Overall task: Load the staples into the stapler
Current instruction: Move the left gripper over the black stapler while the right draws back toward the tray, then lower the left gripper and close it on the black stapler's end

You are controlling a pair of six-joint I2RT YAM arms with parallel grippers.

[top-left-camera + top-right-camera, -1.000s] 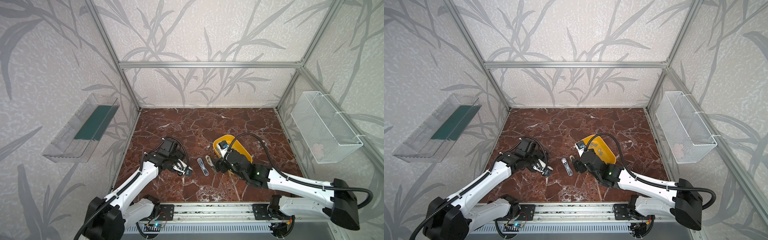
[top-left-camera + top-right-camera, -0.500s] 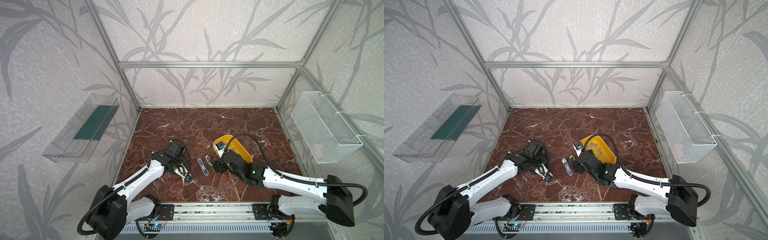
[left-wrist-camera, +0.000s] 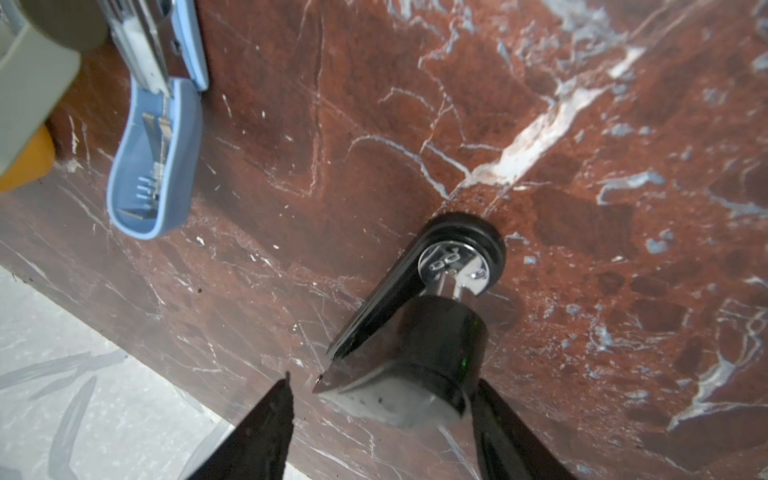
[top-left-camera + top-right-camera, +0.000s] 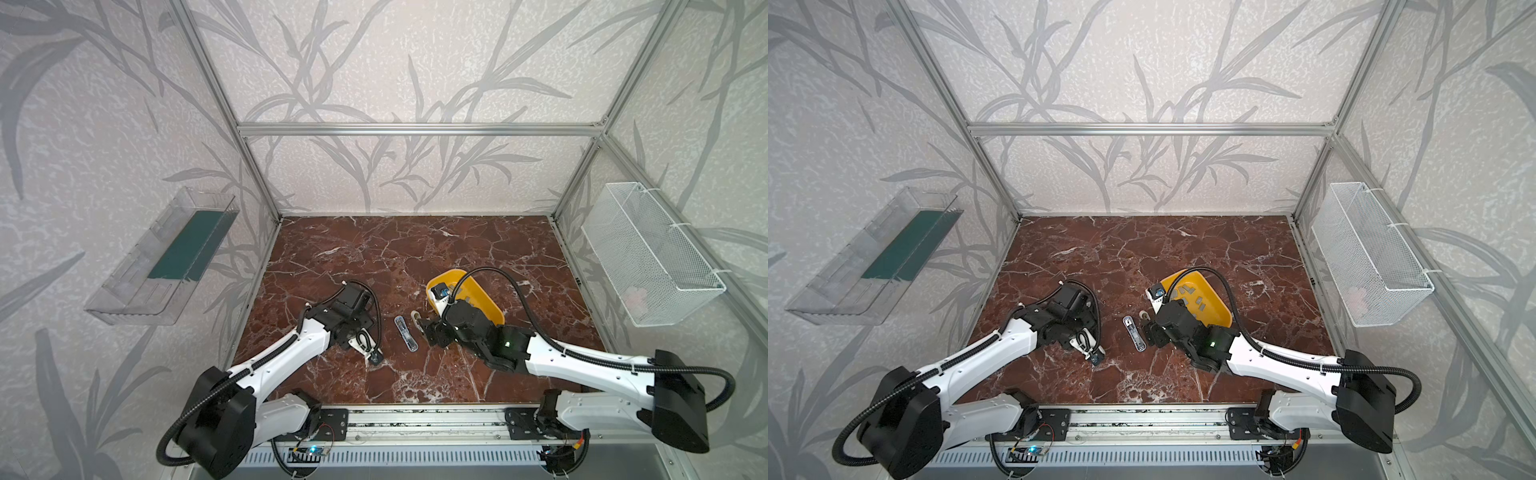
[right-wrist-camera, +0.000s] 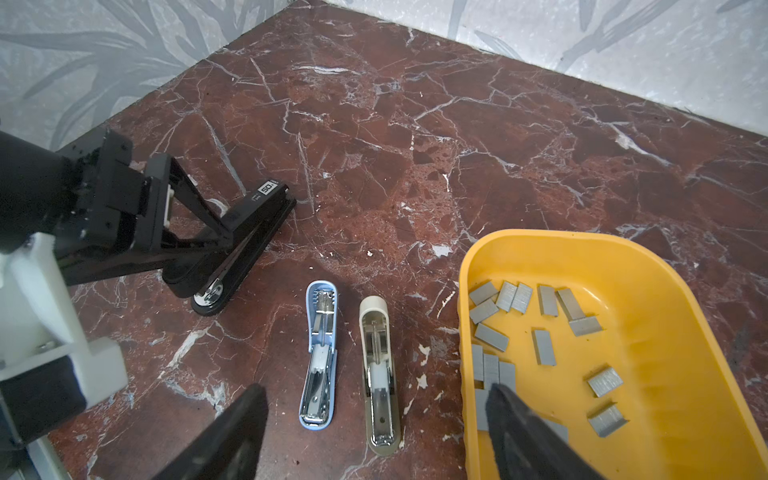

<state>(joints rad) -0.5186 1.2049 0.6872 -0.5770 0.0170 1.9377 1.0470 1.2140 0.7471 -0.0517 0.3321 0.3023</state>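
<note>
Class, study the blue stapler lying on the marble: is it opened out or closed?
Opened out. The blue stapler lies unfolded flat, cover and base end to end, with its metal channel facing up.

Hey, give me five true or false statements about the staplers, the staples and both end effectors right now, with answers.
1. The staples lie in the yellow tray. True.
2. The blue stapler is closed. False: it lies opened out flat on the table.
3. The beige stapler lies between the blue stapler and the yellow tray. True.
4. The right end effector holds a staple strip. False: it is open and empty.
5. The left end effector has not yet gripped the black stapler. True.
</note>
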